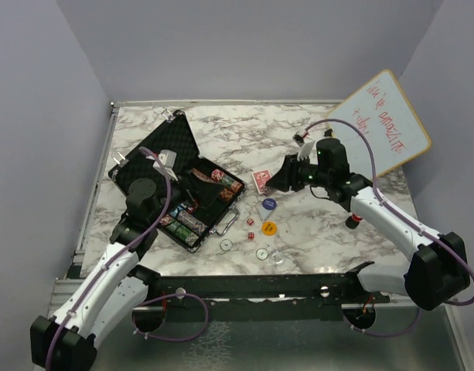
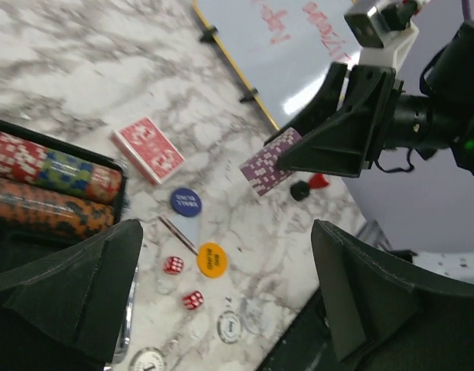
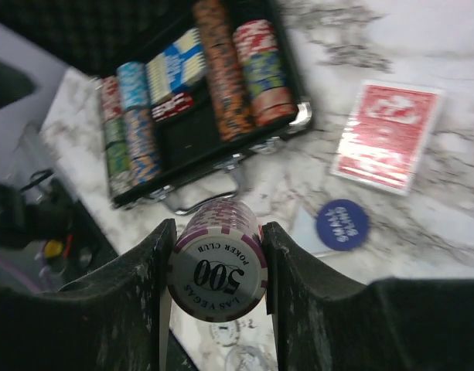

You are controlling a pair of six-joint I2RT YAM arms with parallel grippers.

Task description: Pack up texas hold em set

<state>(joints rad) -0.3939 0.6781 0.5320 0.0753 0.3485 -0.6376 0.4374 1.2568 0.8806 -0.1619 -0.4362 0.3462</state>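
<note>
The black case [image 1: 148, 158] lies open at the left, with striped chip stacks [image 1: 192, 224] in its tray; they also show in the right wrist view [image 3: 221, 69]. My right gripper [image 1: 283, 176] is shut on a purple-and-white chip stack marked 500 [image 3: 217, 259], held above the table right of the case; the stack also shows in the left wrist view [image 2: 269, 161]. My left gripper [image 2: 225, 232] is open and empty above the case's right part. On the marble lie a red card deck [image 1: 261, 182], a blue button [image 1: 268, 205], a yellow button [image 1: 268, 229], two red dice [image 2: 173, 265] and white buttons [image 1: 226, 245].
A wood-framed whiteboard [image 1: 380, 124] leans at the back right. A small black cylinder with a red top [image 1: 352, 222] stands by the right arm. The case's silver handle [image 1: 230, 220] juts toward the loose pieces. Grey walls close in the table.
</note>
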